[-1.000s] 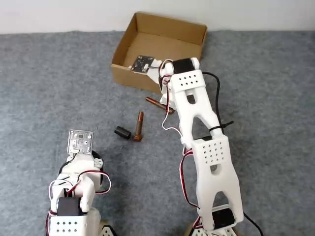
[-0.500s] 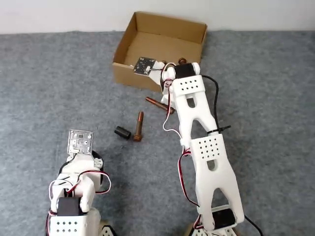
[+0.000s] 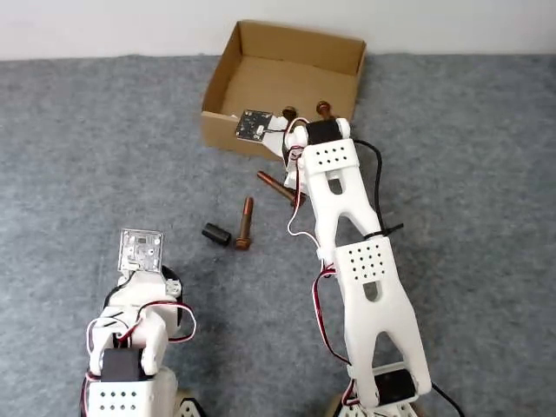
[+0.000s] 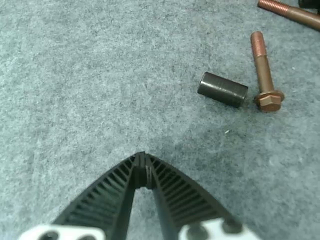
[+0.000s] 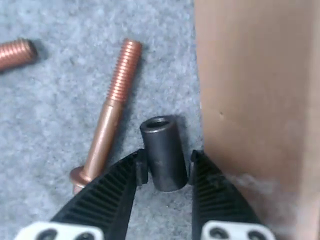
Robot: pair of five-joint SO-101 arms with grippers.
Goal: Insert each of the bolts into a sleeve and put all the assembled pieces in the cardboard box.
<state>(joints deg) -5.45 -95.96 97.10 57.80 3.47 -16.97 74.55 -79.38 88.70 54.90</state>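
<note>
Just beside the cardboard box [image 5: 250, 90], the right hand [image 5: 168, 161] closes on a sleeve [image 5: 161, 142] (left hand [image 4: 145, 170] pinched together).

Grey felt table [image 3: 104, 130] with cardboard box [image 3: 228, 74], black sleeve [image 3: 216, 234] beside copper bolt [image 3: 246, 222], second bolt [image 3: 278, 185] nearby.

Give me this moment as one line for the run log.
right jaws: closing on sleeve beside box | left jaws: shut, over mat | loose: second sleeve, bolt beside it
</note>
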